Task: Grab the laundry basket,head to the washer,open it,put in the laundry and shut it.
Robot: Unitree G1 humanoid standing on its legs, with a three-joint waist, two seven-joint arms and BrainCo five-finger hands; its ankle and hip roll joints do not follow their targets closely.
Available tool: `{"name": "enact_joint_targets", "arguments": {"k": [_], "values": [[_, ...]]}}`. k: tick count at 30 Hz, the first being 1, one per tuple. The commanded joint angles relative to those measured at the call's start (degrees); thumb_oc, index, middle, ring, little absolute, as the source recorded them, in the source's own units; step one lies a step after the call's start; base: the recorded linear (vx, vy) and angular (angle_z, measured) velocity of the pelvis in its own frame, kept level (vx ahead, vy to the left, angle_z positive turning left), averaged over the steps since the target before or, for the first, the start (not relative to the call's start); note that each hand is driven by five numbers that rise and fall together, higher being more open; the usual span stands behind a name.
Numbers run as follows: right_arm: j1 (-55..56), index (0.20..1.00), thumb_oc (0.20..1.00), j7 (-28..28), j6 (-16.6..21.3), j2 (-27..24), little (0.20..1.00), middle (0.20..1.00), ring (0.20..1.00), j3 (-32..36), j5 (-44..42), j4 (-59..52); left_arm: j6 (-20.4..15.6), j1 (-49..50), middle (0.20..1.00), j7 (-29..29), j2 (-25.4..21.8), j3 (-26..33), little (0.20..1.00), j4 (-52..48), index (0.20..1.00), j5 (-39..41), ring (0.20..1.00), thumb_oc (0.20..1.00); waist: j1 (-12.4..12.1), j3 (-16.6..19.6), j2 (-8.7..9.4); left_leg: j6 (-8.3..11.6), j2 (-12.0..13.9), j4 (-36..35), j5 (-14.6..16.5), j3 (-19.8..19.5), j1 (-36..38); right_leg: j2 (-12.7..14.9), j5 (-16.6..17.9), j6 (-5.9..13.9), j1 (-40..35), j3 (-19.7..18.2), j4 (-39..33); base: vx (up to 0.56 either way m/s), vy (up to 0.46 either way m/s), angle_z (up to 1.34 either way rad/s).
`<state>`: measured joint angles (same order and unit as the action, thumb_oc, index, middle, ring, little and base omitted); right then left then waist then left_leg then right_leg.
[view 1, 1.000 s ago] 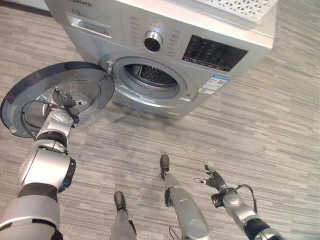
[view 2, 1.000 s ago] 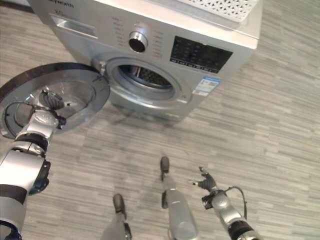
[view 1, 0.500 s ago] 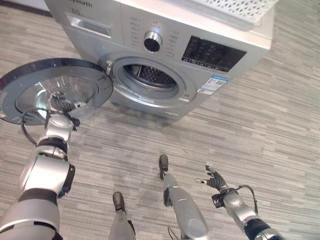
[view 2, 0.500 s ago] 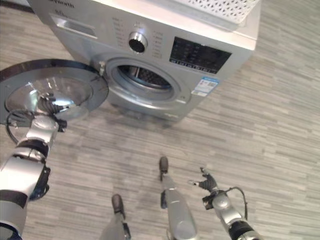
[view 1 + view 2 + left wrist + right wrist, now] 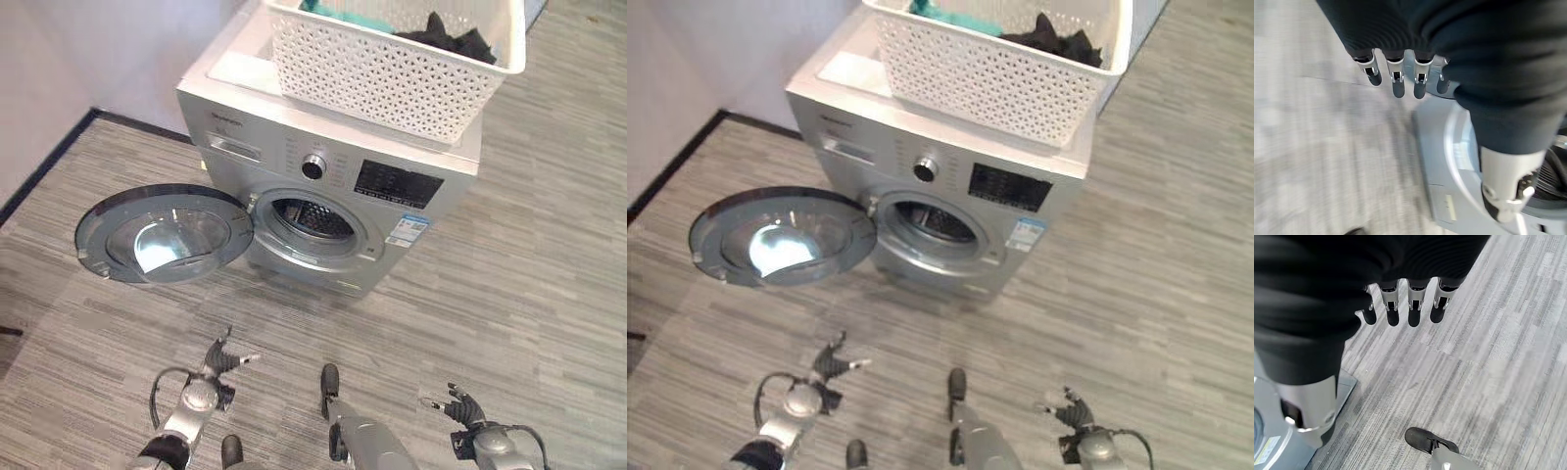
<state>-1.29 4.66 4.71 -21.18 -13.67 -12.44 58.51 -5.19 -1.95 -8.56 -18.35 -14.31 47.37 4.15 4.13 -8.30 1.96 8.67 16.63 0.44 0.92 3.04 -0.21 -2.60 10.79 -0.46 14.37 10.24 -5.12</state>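
The silver washer (image 5: 333, 201) stands in the middle with its round door (image 5: 165, 233) swung wide open to the left, baring the dark drum opening (image 5: 312, 219). A white perforated laundry basket (image 5: 392, 61) sits on top of the washer, holding teal cloth (image 5: 345, 14) and black cloth (image 5: 451, 41). My left hand (image 5: 220, 362) hangs low in front of the door, apart from it, fingers (image 5: 1396, 81) straight and empty. My right hand (image 5: 460, 406) hangs low at the right over the floor, fingers (image 5: 1400, 308) relaxed and empty.
Grey wood-pattern floor (image 5: 509, 294) surrounds the washer. A pale wall with a dark skirting (image 5: 44, 166) runs behind and to the left of it.
The camera has risen and drawn back, bringing the basket on the washer into sight. My left hand has come off the door and drawn back toward me. The door stays wide open.
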Motion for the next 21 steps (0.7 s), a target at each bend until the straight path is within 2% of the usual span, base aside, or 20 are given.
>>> {"name": "enact_joint_targets", "arguments": {"k": [1,3,4,6,7,8,9,10,12,13,15,16,18,21], "values": [[-1.1,1.0,1.0,1.4,0.1,0.2,1.0,1.0,1.0,0.0,0.4,1.3,-1.4,-1.3,1.0,-0.1,0.4,-1.3,1.0,-0.5,1.0,1.9,1.0,1.0,-0.5,-1.6,3.12,-2.36,-0.4,20.7,-11.7,-6.4,-6.0,0.9,-11.0,1.75,-3.6,-6.0,4.9,0.02,-0.156,0.44],[-1.7,1.0,1.0,2.2,0.1,0.6,1.0,1.0,1.0,-0.4,0.1,1.4,-1.2,-1.4,1.0,-0.6,1.1,-2.0,1.0,0.1,1.0,2.4,1.0,1.0,-0.8,-2.3,3.65,-3.14,-1.3,22.4,-11.3,-8.0,-8.5,1.5,-11.6,1.62,-4.0,-5.7,5.1,0.0,-0.042,0.56],[-2.3,1.0,1.0,2.6,0.0,0.7,1.0,1.0,1.0,-0.7,-0.2,1.3,-1.0,-1.7,1.0,-0.7,1.7,-2.5,1.0,0.3,1.0,3.2,1.0,1.0,-0.9,-2.8,4.07,-4.05,-3.1,21.9,-9.0,-9.0,-10.9,2.5,-12.0,1.95,-4.1,-5.2,5.2,0.04,0.019,0.26],[-3.1,1.0,1.0,2.9,0.2,0.9,1.0,1.0,1.0,-0.9,-0.8,1.5,-1.4,-1.9,1.0,-0.4,2.7,-4.0,1.0,0.4,1.0,3.0,1.0,1.0,-1.0,-3.3,4.2,-4.53,-5.2,17.4,-2.4,-8.1,-12.1,3.7,-12.5,2.83,-5.0,-5.2,5.2,0.06,0.086,0.07],[-3.1,1.0,1.0,2.9,0.2,0.9,1.0,1.0,1.0,-0.9,-0.8,1.5,-1.4,-1.9,1.0,-0.4,2.7,-4.0,1.0,0.4,1.0,3.0,1.0,1.0,-0.9,-3.1,4.33,-4.58,-5.3,17.2,-2.7,-8.1,-12.2,3.9,-12.4,2.87,-4.8,-5.1,5.2,0.11,0.184,0.45],[-3.8,1.0,1.0,3.3,0.5,0.7,1.0,1.0,1.0,-0.6,-1.5,1.2,-1.7,-2.3,1.0,-0.5,3.0,-5.9,1.0,0.2,1.0,1.6,1.0,1.0,-1.3,-3.2,3.95,-4.01,-6.7,10.3,0.0,-6.6,-14.4,5.1,-12.8,3.9,-5.7,-5.0,4.9,0.14,0.301,0.7],[-4.1,1.0,1.0,3.8,0.8,0.9,1.0,1.0,1.0,-0.5,-2.1,0.8,-1.7,-2.6,1.0,-0.8,2.6,-7.6,1.0,-0.6,1.0,-0.4,1.0,1.0,-2.1,-3.3,3.14,-3.74,-8.3,5.4,-2.2,-7.0,-17.4,5.5,-13.0,4.32,-5.9,-5.1,4.7,0.19,0.387,0.37],[-4.4,1.0,1.0,4.2,1.1,1.1,1.0,1.0,1.0,-0.5,-2.4,0.9,-1.8,-2.9,1.0,-1.1,2.5,-8.4,1.0,-1.1,1.0,-1.1,1.0,1.0,-2.8,-3.7,2.87,-3.45,-9.1,4.4,-2.9,-8.2,-18.1,5.6,-13.2,4.63,-6.5,-5.7,4.7,0.11,0.249,-0.11],[-4.5,1.0,1.0,4.1,1.1,1.4,1.0,1.0,1.0,-0.5,-2.4,1.1,-1.9,-2.4,1.0,-0.8,2.8,-9.0,1.0,-1.3,1.0,-1.7,1.0,1.0,-2.8,-3.3,2.28,-3.53,-9.7,2.0,-2.4,-9.9,-17.4,5.7,-13.2,5.28,-6.4,-6.7,4.9,0.13,0.261,-0.02],[-4.5,1.0,1.0,4.1,1.0,1.9,1.0,1.0,1.0,-0.6,-1.7,1.6,-2.2,-2.0,1.0,-0.7,3.0,-9.8,1.0,-1.7,1.0,-2.6,1.0,1.0,-2.8,-3.2,1.75,-3.82,-11.6,4.4,-1.4,-11.5,-18.2,7.2,-12.6,6.4,-6.7,-7.7,4.6,0.21,0.461,0.35],[-5.3,1.0,1.0,3.7,0.6,3.1,1.0,1.0,1.0,0.2,-2.1,2.7,-2.4,-1.4,1.0,-0.6,2.2,-10.3,1.0,-2.4,1.0,-4.3,1.0,1.0,-3.0,-3.0,1.61,-5.37,-13.2,5.5,0.3,-7.9,-17.5,10.4,-11.6,8.0,-6.9,-8.5,4.9,0.18,0.469,-0.07],[-5.3,1.0,1.0,3.7,0.6,3.1,1.0,1.0,1.0,0.2,-2.1,2.7,-2.4,-1.4,1.0,-0.6,2.1,-10.3,1.0,-2.5,1.0,-4.3,1.0,1.0,-3.2,-3.0,1.73,-5.42,-13.2,5.5,0.3,-7.6,-17.4,10.4,-11.6,8.05,-6.9,-8.8,4.9,0.12,0.333,-0.79],[-6.5,1.0,1.0,3.3,0.3,4.2,1.0,1.0,1.0,-0.5,-1.9,2.3,-2.4,-0.2,1.0,-0.6,0.7,-9.0,1.0,-3.7,1.0,-3.7,1.0,1.0,-4.1,-2.8,1.9,-7.03,-13.7,4.9,1.2,-4.3,-15.8,12.9,-10.1,9.31,-5.6,-8.2,6.6,0.11,0.277,-1.09],[-6.5,1.0,1.0,3.0,0.0,4.6,1.0,1.0,1.0,-1.1,-1.3,1.1,-2.3,0.1,1.0,-0.7,0.1,-8.5,1.0,-3.0,1.0,-4.1,1.0,1.0,-4.4,-3.0,2.01,-8.12,-14.7,5.1,2.2,-2.9,-14.4,14.4,-9.3,9.84,-5.6,-7.1,7.9,0.07,0.139,-1.09]]}}
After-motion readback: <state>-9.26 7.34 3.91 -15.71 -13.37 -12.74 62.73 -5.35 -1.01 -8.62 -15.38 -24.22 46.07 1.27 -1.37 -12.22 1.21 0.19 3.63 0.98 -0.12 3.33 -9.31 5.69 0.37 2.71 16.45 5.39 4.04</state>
